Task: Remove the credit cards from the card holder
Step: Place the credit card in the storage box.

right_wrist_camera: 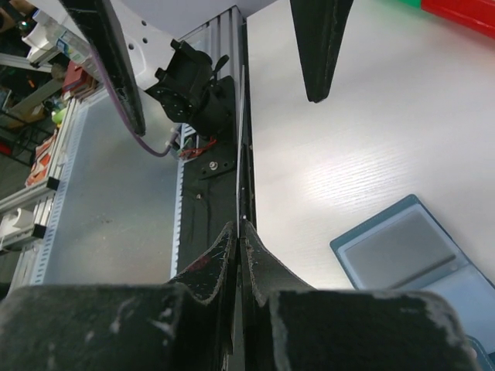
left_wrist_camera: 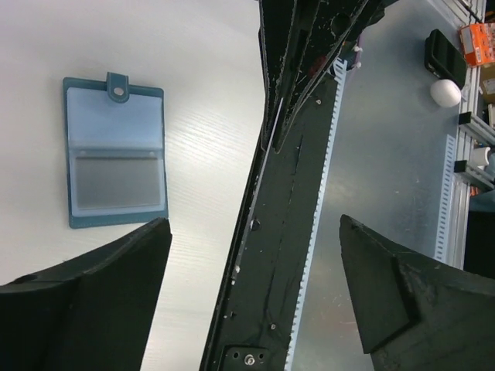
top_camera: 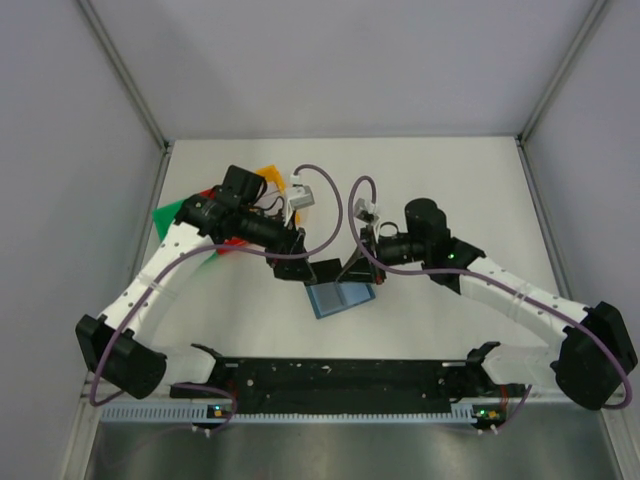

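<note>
Blue outside and paler grey-blue within, the card holder [top_camera: 340,298] lies opened flat on the white desk [top_camera: 440,180], near the middle and a little toward the arms' bases. From the left wrist its two panels [left_wrist_camera: 116,151] show face up, a snap tab at one short end. A grey rectangle [left_wrist_camera: 116,182] fills the pocket of the panel away from the tab.

The left gripper [top_camera: 305,268] hangs just beside the holder, apart from it, its jaws spread wide with the desk, the rail, the right gripper's closed tips and a thin card seen edge-on showing between them. The right gripper [top_camera: 357,272] is just beside the holder's other side. In its wrist view the jaws are pressed together [right_wrist_camera: 238,228]; the thin card is pinched in the slit.

Behind the left arm lie a green tray [top_camera: 168,214], a red tray [right_wrist_camera: 464,14] and a yellow tray [top_camera: 268,176], well apart from the holder. A black rail [top_camera: 340,375] runs along the desk's near edge.
</note>
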`<state>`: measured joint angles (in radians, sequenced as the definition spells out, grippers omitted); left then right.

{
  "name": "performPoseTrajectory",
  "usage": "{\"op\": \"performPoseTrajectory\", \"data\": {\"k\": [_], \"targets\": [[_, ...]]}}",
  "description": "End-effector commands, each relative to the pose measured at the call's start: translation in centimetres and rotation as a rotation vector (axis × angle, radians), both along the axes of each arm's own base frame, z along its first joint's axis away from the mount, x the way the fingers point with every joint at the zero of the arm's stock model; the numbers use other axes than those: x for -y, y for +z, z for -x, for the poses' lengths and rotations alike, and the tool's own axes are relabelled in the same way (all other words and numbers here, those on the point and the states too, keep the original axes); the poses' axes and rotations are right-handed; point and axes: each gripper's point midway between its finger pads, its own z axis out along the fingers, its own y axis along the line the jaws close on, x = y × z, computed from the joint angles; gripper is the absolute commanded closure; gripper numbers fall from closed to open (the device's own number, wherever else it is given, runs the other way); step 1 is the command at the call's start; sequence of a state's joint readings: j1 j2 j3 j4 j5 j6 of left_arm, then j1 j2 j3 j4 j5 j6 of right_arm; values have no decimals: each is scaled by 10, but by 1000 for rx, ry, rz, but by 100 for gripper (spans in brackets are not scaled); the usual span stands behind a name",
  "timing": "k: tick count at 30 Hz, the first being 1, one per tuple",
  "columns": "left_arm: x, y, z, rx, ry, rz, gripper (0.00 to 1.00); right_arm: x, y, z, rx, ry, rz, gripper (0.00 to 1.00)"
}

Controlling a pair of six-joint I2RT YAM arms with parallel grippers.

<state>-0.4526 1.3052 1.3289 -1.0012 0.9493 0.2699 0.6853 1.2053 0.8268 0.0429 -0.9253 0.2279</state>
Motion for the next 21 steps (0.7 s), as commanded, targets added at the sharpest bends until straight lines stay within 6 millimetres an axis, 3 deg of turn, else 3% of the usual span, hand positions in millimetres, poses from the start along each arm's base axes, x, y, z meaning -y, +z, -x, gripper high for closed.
{"op": "performPoseTrajectory", "data": {"k": [1,12,15,18,20,21], "targets": [[-1,16,5,66,-20,21,2,-7,22,0,84,19,-61,100],[8,35,2,185,-51,100,2,-8,26,7,78,60,-80,100],[15,32,2,181,-82,85,5,-10,26,10,81,71,-80,100],[19,22,4,155,-124,55,20,-10,28,10,83,74,-82,100],[18,18,3,153,-128,29,47,-10,28,10,84,75,-79,100],[18,18,2,160,-133,24,54,-10,28,12,84,79,-78,100]]}}
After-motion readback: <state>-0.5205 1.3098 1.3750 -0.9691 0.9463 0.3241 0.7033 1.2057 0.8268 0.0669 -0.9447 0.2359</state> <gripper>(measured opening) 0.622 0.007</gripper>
